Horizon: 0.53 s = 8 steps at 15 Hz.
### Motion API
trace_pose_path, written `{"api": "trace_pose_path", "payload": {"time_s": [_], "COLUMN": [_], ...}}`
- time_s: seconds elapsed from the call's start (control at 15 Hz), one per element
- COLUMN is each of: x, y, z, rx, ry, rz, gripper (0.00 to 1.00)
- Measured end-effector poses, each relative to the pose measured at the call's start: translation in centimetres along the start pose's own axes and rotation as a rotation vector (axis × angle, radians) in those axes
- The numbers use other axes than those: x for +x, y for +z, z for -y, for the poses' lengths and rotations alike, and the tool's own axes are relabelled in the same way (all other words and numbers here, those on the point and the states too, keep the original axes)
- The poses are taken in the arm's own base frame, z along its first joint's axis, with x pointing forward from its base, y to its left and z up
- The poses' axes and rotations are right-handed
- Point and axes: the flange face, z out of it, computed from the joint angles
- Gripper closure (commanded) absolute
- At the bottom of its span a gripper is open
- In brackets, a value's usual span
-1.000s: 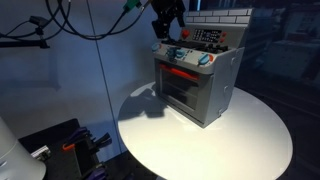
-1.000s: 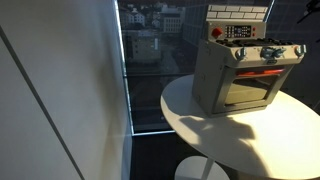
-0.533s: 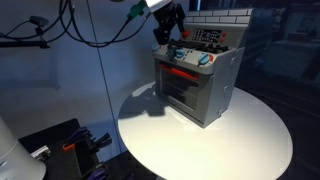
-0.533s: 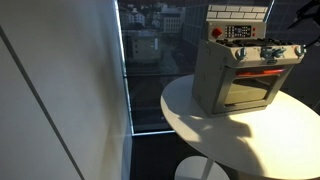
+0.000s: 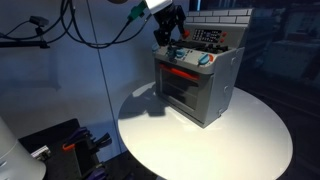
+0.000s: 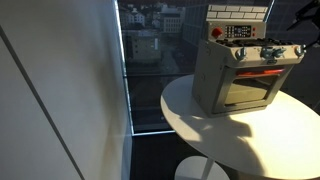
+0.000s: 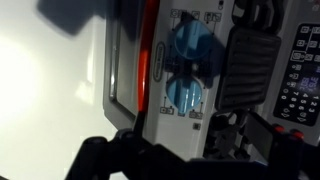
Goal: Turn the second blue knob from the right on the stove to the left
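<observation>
grey stove point(image 5: 200, 90), blue knobs point(image 7: 190, 68)

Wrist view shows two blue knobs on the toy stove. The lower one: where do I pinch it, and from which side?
I'd pinch the lower round blue knob by its rim, coming straight at the front panel of the grey toy stove, since it protrudes there. Set the grip across the row, not along it: the upper blue knob sits close.

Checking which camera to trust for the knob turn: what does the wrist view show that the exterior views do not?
Only the wrist view: two blue knobs close up, beside the red handle strip. Only the exterior views: the whole stove on the round white table, with its brick back panel. Both: the red strip and blue knobs.
</observation>
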Motion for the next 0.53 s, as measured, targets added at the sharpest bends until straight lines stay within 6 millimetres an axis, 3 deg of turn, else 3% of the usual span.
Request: {"api": "trace_pose_path", "payload": {"time_s": [0.53], "x": [0.1], "y": [2.0], "z": [0.0], "rx": [0.044], "ry": [-0.001], "rz": [-0.031], "gripper": [0.0]}}
